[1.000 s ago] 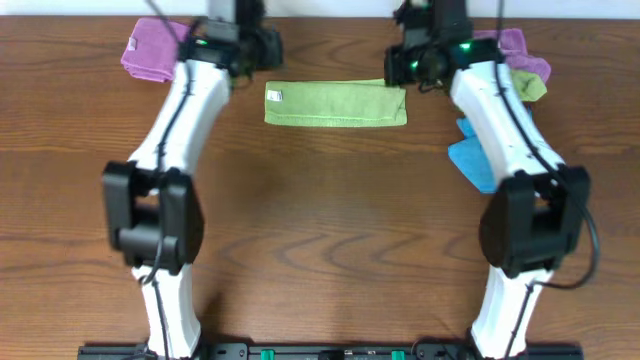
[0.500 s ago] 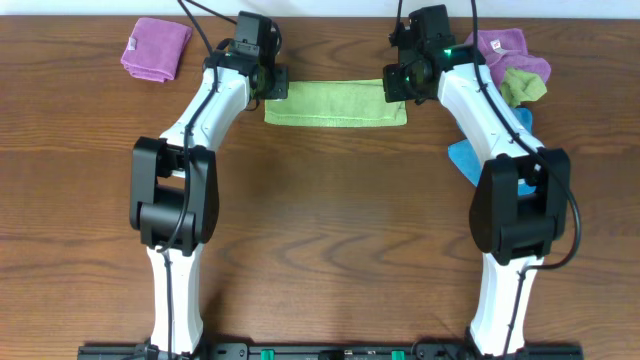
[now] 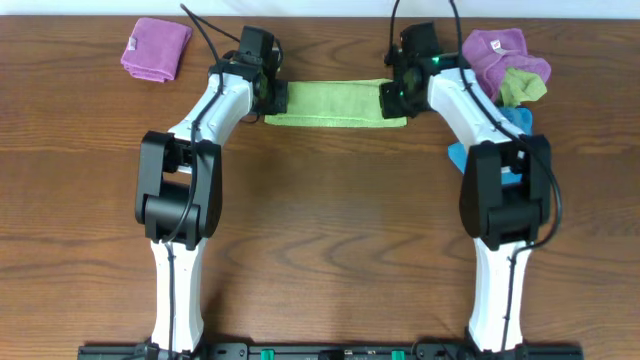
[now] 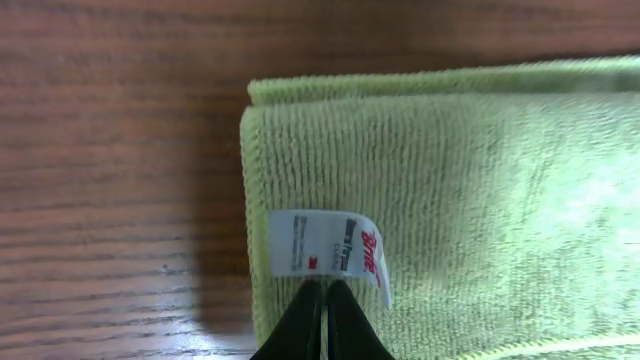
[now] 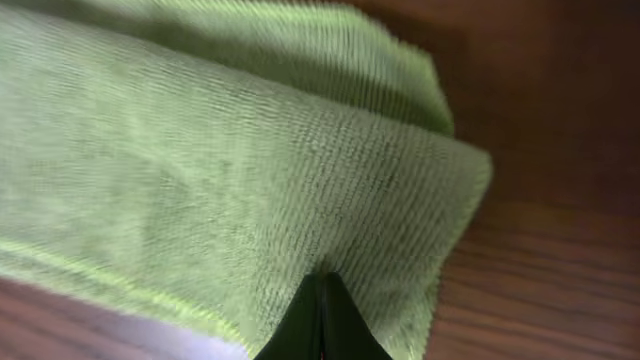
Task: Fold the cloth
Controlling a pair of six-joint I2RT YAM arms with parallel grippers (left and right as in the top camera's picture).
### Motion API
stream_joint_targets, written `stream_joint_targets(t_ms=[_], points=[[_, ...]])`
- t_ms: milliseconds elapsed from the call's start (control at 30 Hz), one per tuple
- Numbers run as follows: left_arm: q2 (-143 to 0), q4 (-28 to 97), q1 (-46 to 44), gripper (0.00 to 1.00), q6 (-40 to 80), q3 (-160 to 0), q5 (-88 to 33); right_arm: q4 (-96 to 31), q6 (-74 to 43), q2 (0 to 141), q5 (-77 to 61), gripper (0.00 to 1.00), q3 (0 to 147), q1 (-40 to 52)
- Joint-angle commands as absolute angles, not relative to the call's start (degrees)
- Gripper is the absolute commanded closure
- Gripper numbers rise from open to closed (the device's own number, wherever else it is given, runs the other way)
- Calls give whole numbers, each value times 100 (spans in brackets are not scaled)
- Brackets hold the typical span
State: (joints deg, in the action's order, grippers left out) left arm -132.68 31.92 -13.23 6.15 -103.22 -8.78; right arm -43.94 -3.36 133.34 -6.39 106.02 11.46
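A green cloth [image 3: 335, 103], folded into a long strip, lies at the far middle of the table. My left gripper [image 3: 275, 98] is at its left end. In the left wrist view the left gripper's fingers [image 4: 323, 285] are pressed together on the cloth [image 4: 480, 180], just below its white label [image 4: 325, 245]. My right gripper [image 3: 392, 95] is at the right end. In the right wrist view the right gripper's fingers [image 5: 322, 275] are pinched together on the cloth [image 5: 200, 170], which puckers at the tips.
A folded purple cloth [image 3: 155, 47] lies at the back left. At the back right a purple cloth [image 3: 500, 50], an olive cloth [image 3: 525, 85] and a blue cloth [image 3: 460, 157] lie in a pile beside the right arm.
Both arms have come down onto the ends of the green cloth. The white label that showed from overhead is now covered by the left gripper.
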Motion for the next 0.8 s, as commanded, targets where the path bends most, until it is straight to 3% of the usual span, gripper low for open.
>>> stream_joint_targets(t_ms=[0, 233, 633, 667, 733, 767], points=[[-13378, 3297, -1321, 94, 642, -10235, -860, -4348, -250, 13618, -598, 99, 10562, 1160], [-13378, 3415, -1321, 94, 644, -10235, -858, -4351, -314, 13673, -604, 99, 10593, 1162], [-13378, 3868, -1321, 94, 812, -10230, -812, -4484, -309, 12195, -617, 97, 10610, 1048], [-13378, 3872, -1321, 94, 869, -10230, -733, -4512, -314, 12180, -622, 89, 10610, 989], [-13378, 3848, -1321, 94, 926, -10230, -585, -4628, -314, 12197, -753, 58, 10606, 799], [-13378, 3817, -1319, 94, 926, -10230, -580, -4681, -311, 12228, -1002, 53, 10606, 674]])
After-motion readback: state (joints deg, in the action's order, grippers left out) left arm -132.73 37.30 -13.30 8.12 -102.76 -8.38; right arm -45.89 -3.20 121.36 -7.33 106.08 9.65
